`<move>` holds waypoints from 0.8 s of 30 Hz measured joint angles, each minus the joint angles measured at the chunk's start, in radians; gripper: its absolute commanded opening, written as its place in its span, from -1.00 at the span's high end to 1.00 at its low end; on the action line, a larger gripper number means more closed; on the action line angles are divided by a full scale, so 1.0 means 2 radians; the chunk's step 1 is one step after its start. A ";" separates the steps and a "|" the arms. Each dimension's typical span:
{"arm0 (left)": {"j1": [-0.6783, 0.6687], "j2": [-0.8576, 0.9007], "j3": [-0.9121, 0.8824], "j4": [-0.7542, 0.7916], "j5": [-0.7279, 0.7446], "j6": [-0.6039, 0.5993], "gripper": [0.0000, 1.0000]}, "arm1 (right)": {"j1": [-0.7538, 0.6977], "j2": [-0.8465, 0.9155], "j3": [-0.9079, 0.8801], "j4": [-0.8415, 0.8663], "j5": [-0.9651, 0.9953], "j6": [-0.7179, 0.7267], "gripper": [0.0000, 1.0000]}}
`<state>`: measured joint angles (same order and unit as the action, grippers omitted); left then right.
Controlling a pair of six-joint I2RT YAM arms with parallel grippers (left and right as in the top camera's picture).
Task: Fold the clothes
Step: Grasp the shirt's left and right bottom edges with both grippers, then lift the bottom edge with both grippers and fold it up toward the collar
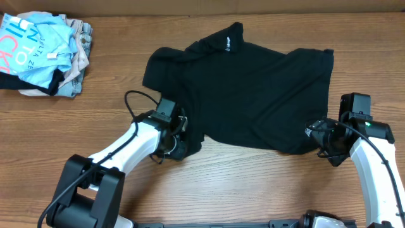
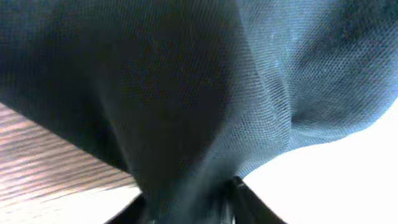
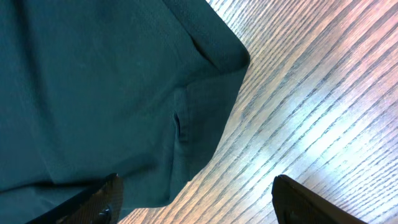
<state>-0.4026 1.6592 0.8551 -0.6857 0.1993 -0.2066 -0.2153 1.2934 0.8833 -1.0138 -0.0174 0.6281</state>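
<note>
The black T-shirt [image 1: 247, 88] lies spread on the wooden table, its collar with a small white mark [image 1: 226, 44] at the far side. My left gripper [image 1: 181, 130] is shut on the shirt's near left hem corner; in the left wrist view the black fabric [image 2: 186, 112] bunches between the fingers [image 2: 186, 208]. My right gripper [image 1: 316, 134] is open at the shirt's near right hem corner. In the right wrist view its fingers [image 3: 196, 199] straddle the hem edge [image 3: 186, 137], one finger over fabric, the other over bare wood.
A pile of other clothes [image 1: 44, 54], light blue printed shirt on beige garments, sits at the far left. A cardboard wall [image 1: 202, 6] runs along the table's far edge. Bare wood [image 1: 240, 183] lies in front of the shirt.
</note>
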 measured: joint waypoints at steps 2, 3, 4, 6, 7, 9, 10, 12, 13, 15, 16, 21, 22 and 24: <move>-0.005 0.001 0.000 -0.002 -0.009 0.000 0.92 | 0.000 0.000 0.000 0.000 0.000 -0.001 -0.55; -0.005 0.001 0.000 -0.003 -0.012 -0.002 0.92 | 0.000 0.000 0.000 0.000 0.000 -0.002 -0.52; -0.005 0.001 0.001 -0.009 -0.016 -0.002 0.91 | 0.000 0.000 0.000 0.000 0.000 -0.003 -0.46; 0.001 0.002 0.010 -0.039 -0.030 -0.003 0.92 | 0.000 0.000 0.000 0.001 0.000 -0.007 -0.44; 0.006 0.004 0.022 -0.061 -0.033 -0.003 0.92 | 0.000 0.000 0.000 0.003 0.000 -0.009 -0.43; 0.021 0.007 0.057 -0.099 -0.043 -0.003 0.92 | 0.000 0.001 0.000 0.013 0.001 -0.010 -0.43; 0.032 0.008 0.089 -0.126 -0.049 -0.002 0.92 | 0.000 0.003 0.000 0.021 0.003 -0.010 -0.43; 0.045 0.009 0.134 -0.155 -0.055 0.000 0.92 | 0.000 0.013 0.000 0.029 0.003 -0.011 -0.41; 0.051 0.009 0.154 -0.167 -0.058 0.002 0.92 | 0.000 0.022 0.000 0.035 0.004 -0.011 -0.39; 0.059 0.009 0.190 -0.186 -0.064 0.005 0.92 | 0.000 0.047 0.000 0.042 0.004 -0.011 -0.36; 0.061 0.009 0.203 -0.195 -0.067 0.009 0.92 | 0.000 0.057 0.000 0.044 0.004 -0.011 -0.34; 0.062 0.009 0.222 -0.208 -0.071 0.015 0.92 | 0.002 0.115 0.000 0.055 0.005 -0.013 -0.25; 0.062 0.009 0.222 -0.209 -0.071 0.015 0.92 | 0.005 0.124 0.000 0.056 0.006 -0.013 -0.24; 0.062 0.009 0.222 -0.209 -0.073 0.017 0.91 | 0.010 0.138 0.000 0.060 0.007 -0.013 -0.22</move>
<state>-0.2794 1.6768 1.2987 -1.1034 0.0532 -0.1730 -0.1944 1.5692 0.8825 -0.8940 -0.0029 0.6022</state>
